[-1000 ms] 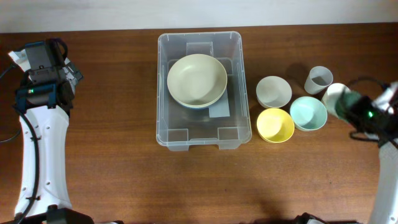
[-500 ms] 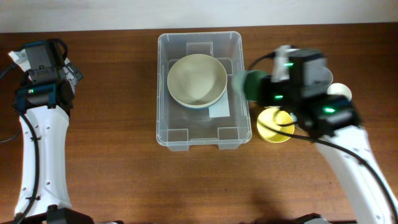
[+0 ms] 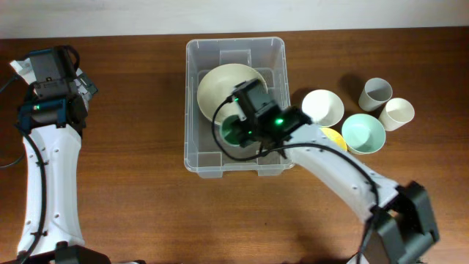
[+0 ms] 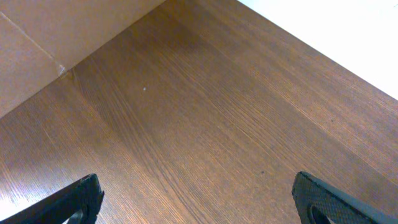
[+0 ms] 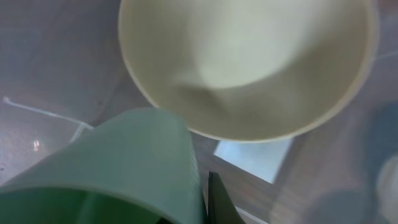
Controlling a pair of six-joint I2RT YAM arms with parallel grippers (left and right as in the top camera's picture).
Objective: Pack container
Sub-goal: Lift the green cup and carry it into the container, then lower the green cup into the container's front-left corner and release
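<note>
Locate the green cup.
Overhead view: the green cup is held by the right gripper over the container, at the cream bowl's near edge.

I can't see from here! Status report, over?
Left pincer open, away. Right pincer shut on green plastic cup, above clear rectangular plastic tub, beside round cream bowl. Nothing blocking.

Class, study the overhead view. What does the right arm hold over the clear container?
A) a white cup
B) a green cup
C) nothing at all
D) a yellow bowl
B: the green cup is pinched in the right arm's fingers over the container, next to the large cream bowl lying inside it.
</note>
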